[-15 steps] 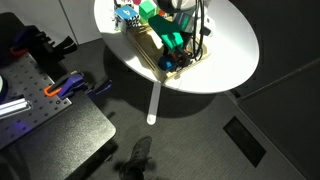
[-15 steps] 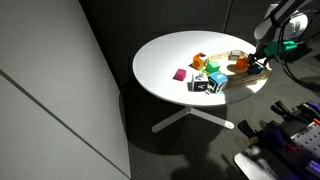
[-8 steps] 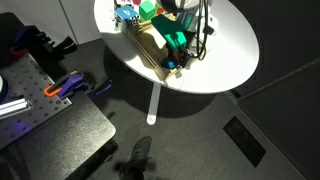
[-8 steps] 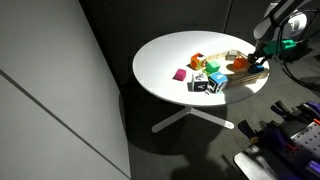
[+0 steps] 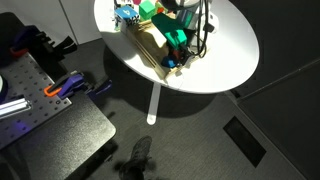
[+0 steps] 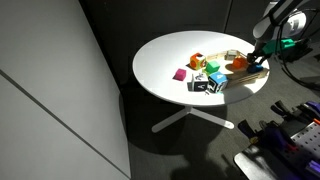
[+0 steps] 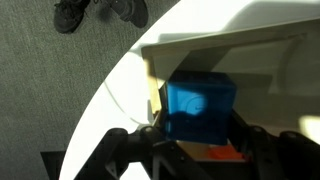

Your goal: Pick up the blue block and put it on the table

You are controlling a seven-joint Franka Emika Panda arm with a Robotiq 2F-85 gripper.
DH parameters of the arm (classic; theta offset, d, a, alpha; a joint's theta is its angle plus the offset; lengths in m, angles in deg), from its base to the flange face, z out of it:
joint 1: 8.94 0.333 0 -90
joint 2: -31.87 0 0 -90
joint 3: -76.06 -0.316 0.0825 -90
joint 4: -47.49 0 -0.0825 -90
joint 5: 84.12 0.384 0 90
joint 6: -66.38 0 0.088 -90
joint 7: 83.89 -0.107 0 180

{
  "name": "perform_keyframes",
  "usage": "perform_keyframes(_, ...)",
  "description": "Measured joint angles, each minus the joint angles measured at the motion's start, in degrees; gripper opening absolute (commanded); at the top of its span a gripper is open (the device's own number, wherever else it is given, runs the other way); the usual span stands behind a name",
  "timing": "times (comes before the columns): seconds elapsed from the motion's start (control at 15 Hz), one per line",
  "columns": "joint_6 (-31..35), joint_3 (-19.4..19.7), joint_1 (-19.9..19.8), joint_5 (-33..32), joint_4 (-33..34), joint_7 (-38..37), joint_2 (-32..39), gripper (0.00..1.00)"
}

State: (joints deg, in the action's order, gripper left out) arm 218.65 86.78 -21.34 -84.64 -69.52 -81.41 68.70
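Since my gripper (image 7: 196, 140) hangs straight over the blue block (image 7: 198, 108) with one dark finger (image 7: 128, 148) on either side of it, the step in hand is the grasp. From the wrist view I cannot tell whether the pads already bear on the blue faces or merely stand just beside them. To do it well, I judge I should have the pads square on the two opposite side faces and then lift straight up, so the cube clears the wall of the wooden tray (image 5: 148, 42) it sits in. I should also keep off the orange piece (image 7: 226, 152) showing just beside it. The block lies at the tray's end, near the rim of the white table (image 5: 235, 45), with grey floor beyond on the left. Being a cube, it has no long axis to speak of. Its top face, with a faint round mark, looks up at the wrist camera, and its sides run nearly parallel to my jaws, turned only slightly.
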Motion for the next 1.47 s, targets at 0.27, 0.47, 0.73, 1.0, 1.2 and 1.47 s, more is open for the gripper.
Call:
perform_keyframes(0.27,0.00,0.04,0.51,0.00,-0.03,-0.04,-0.74,0.34)
perform_keyframes(0.47,0.00,0.04,0.96,0.00,-0.04,-0.14,-1.32,0.34)
perform_keyframes(0.73,0.00,0.11,1.09,0.00,-0.16,-0.16,-2.27,0.34)
perform_keyframes(1.0,-0.03,0.93,0.69,0.00,-0.29,-0.17,-3.67,0.34)
perform_keyframes(1.2,-0.05,1.61,0.01,0.01,-0.41,-0.19,-5.08,0.34)
perform_keyframes(1.47,-0.09,2.74,-1.34,0.01,-0.54,-0.36,-7.07,0.34)
